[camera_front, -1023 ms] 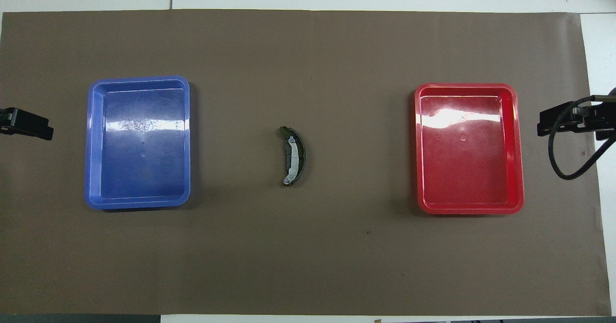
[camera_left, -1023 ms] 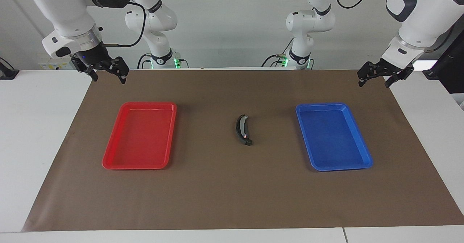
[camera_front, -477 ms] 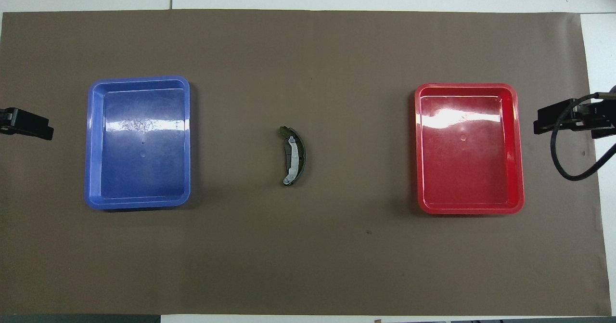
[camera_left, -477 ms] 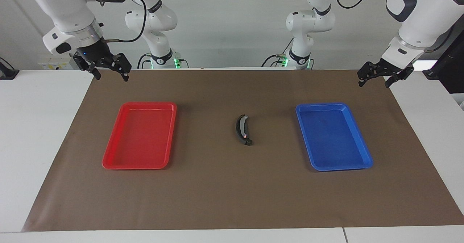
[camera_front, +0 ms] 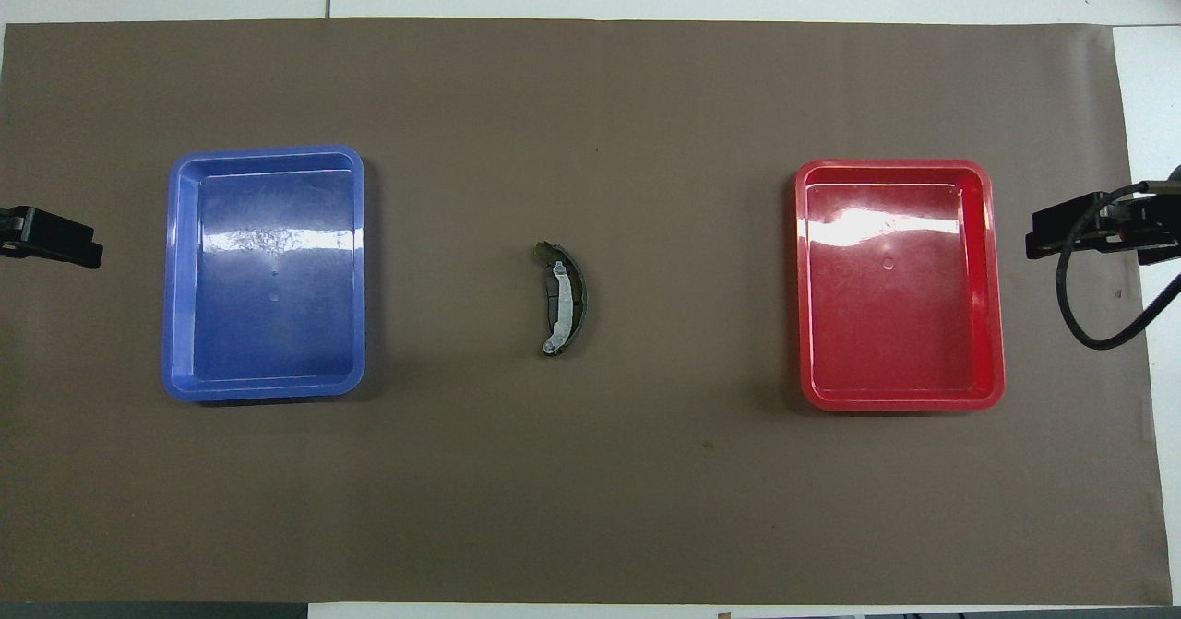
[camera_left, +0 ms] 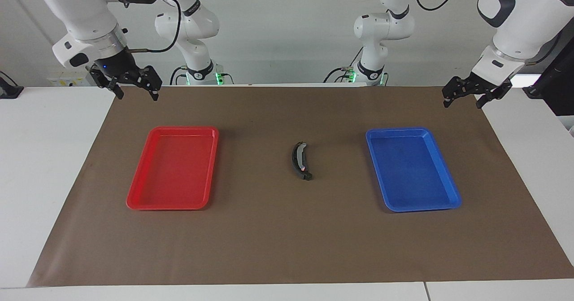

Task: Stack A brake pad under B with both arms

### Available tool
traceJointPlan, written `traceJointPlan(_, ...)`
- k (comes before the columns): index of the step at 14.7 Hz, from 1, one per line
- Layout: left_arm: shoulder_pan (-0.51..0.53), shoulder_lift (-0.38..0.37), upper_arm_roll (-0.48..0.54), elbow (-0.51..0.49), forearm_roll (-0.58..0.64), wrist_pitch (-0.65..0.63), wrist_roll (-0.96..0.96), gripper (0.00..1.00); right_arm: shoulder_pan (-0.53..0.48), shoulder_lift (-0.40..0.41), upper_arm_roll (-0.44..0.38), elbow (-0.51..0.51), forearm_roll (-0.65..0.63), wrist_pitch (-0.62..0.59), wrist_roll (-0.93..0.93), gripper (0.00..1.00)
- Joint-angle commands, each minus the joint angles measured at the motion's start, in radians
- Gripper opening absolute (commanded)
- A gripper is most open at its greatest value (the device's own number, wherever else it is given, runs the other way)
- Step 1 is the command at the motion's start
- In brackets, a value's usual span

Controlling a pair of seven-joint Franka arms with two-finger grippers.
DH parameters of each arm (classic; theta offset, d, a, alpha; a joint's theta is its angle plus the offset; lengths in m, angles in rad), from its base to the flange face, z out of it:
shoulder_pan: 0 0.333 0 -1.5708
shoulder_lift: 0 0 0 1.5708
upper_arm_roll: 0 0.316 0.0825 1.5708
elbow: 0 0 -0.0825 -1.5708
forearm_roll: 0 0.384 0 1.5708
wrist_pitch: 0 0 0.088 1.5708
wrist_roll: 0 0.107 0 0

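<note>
A single stacked bundle is lying at the middle of the brown paper mat (camera_left: 287, 247), about midway between the two trays. On top is B (camera_front: 558, 308), a narrow crescent showing a pale silvery metal face with small lugs at its ends. Beneath it the A brake pad (camera_front: 578, 298) is showing as a darker grey-green curved edge on the side toward the right arm's end of the table. In the facing view the pair (camera_left: 300, 161) is reading as one dark arc with a light tip nearer the robots and a tiny reddish spot near its other end. Its surface is looking matte and slightly rough.

The red tray (camera_left: 174, 167) is sitting toward the right arm's end, and the blue tray (camera_left: 411, 168) toward the left arm's end. Both are shallow rectangular plastic trays with rounded corners and raised rims, and both are glossy enough to be catching glare in the overhead view.

The left gripper (camera_left: 463, 98) is hanging over the mat's edge nearest its own base, fingers spread wide, holding nothing. The right gripper (camera_left: 136, 92) is hovering over the mat's edge by its own base, likewise spread wide and holding nothing. A black cable is looping off its wrist. Lettering is showing on the right arm's dark upper band, too cropped to read.
</note>
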Motion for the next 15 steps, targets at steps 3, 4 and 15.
traceJointPlan(3,0.002,-0.019,-0.004,-0.026,0.008,0.012,0.001,0.99,-0.003,-0.010,0.005,-0.007,-0.016,-0.013,-0.017,1.00)
traceJointPlan(4,0.002,-0.019,-0.004,-0.027,0.008,0.010,0.002,0.99,-0.003,-0.010,0.005,-0.007,-0.016,-0.010,-0.017,1.00)
traceJointPlan(15,-0.006,-0.025,-0.010,-0.046,0.008,0.056,0.002,0.99,-0.005,-0.010,0.005,-0.007,-0.014,-0.011,-0.016,1.00)
